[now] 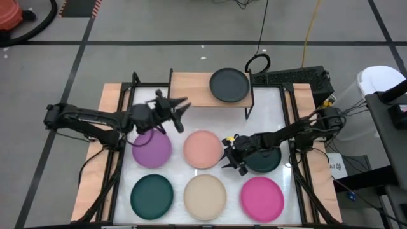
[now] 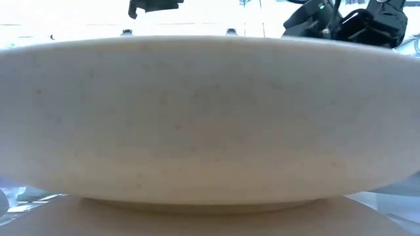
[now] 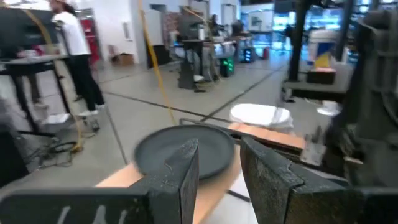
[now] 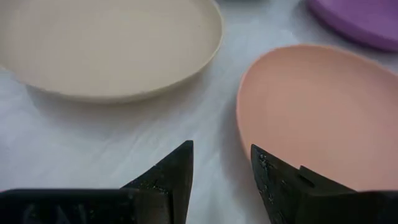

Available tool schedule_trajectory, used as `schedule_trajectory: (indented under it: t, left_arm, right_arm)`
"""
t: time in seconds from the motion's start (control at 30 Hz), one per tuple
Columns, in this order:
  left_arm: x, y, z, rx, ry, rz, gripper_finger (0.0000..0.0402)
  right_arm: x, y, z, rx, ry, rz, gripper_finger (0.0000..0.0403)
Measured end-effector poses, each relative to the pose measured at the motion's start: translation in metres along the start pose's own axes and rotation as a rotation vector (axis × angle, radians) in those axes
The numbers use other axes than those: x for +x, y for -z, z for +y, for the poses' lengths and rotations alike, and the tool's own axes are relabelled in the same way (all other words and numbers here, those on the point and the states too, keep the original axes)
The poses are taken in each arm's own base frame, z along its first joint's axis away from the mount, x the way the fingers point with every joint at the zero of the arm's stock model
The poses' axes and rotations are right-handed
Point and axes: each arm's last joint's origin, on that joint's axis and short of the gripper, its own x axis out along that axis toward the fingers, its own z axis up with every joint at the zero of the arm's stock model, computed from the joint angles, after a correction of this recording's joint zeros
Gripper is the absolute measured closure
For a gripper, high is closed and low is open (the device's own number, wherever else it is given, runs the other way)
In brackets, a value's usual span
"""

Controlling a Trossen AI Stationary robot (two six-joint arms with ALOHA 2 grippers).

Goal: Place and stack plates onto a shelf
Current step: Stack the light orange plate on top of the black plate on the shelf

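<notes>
The light-wood shelf (image 1: 197,89) stands at the table's far edge with a dark grey plate (image 1: 229,85) resting flat on its right half. My left gripper (image 1: 180,111) is open and empty, held above the table just near of the shelf's left half. In the left wrist view it points at that grey plate (image 3: 180,152). My right gripper (image 1: 229,159) is open and low over the table beside the salmon plate's (image 1: 203,149) right rim (image 4: 249,124). Purple (image 1: 151,147), dark teal (image 1: 151,195), beige (image 1: 205,196) and magenta (image 1: 262,198) plates lie flat on the table.
Another dark plate (image 1: 266,160) lies under my right arm, partly hidden by it. The beige plate (image 2: 210,118) fills the low view and blocks most of it. Wooden strips and black rails run along the table's left and right sides. A person stands in the room beyond (image 3: 74,50).
</notes>
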Motion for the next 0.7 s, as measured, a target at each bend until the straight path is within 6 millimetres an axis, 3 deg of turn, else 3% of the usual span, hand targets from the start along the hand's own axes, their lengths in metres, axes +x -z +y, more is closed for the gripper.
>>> schedule_trajectory:
  t: [0.23,0.7]
  left_arm:
    - [-0.005,-0.003,0.002,-0.003,0.012,-0.003,0.0278]
    - [0.009,0.019,-0.009,0.005,0.035,0.095,0.0278]
  right_arm:
    - [0.01,0.006,-0.002,-0.024,0.018,0.029,0.0261]
    - [0.02,0.015,-0.005,-0.044,0.124,0.062,0.0261]
